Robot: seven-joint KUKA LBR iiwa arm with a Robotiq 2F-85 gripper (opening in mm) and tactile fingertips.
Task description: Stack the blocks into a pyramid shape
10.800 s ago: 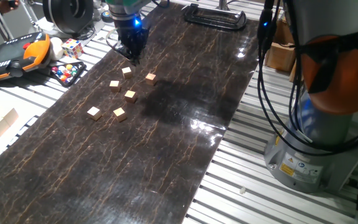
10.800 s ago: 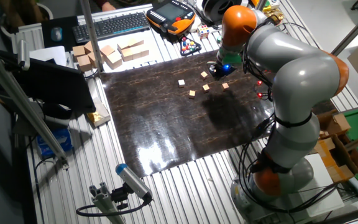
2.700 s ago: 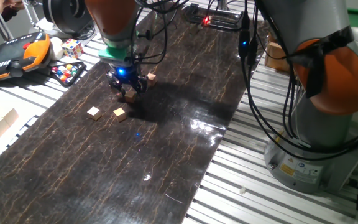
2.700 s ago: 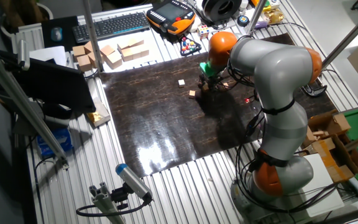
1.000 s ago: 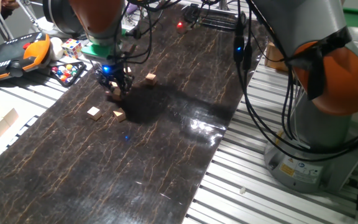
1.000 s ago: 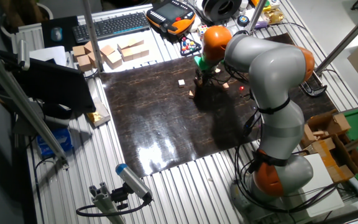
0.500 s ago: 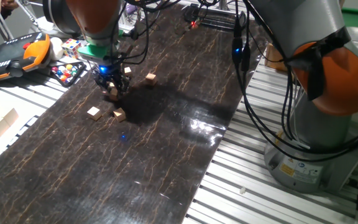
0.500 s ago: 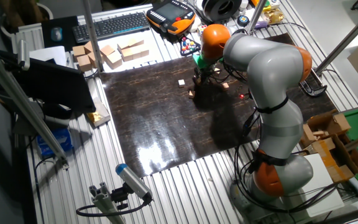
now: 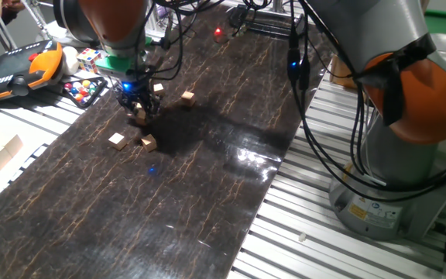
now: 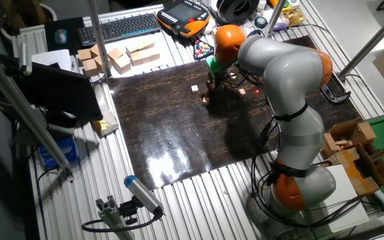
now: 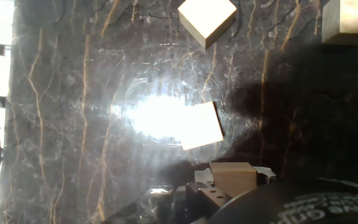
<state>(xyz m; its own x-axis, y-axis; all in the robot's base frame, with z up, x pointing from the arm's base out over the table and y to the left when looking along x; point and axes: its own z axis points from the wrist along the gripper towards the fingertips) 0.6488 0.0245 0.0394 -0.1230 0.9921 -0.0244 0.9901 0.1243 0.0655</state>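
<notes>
Hand view: the gripper (image 11: 232, 186) is gripping a tan wooden cube (image 11: 233, 177) between its fingers, jaws closed on it. Another cube (image 11: 199, 126) is lying just ahead of the gripper on the dark marbled mat (image 11: 61, 112), washed out by glare; two more (image 11: 207, 20) (image 11: 352, 20) are sitting at the top edge. One fixed view: the gripper (image 9: 137, 111) is hovering low, with two cubes (image 9: 117, 140) (image 9: 149, 142) lying near it and another (image 9: 187, 97) resting apart.

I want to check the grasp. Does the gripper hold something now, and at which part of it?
Yes. The gripper holds one tan block, pinched by two opposite side faces; its top face shows between the fingers.
</notes>
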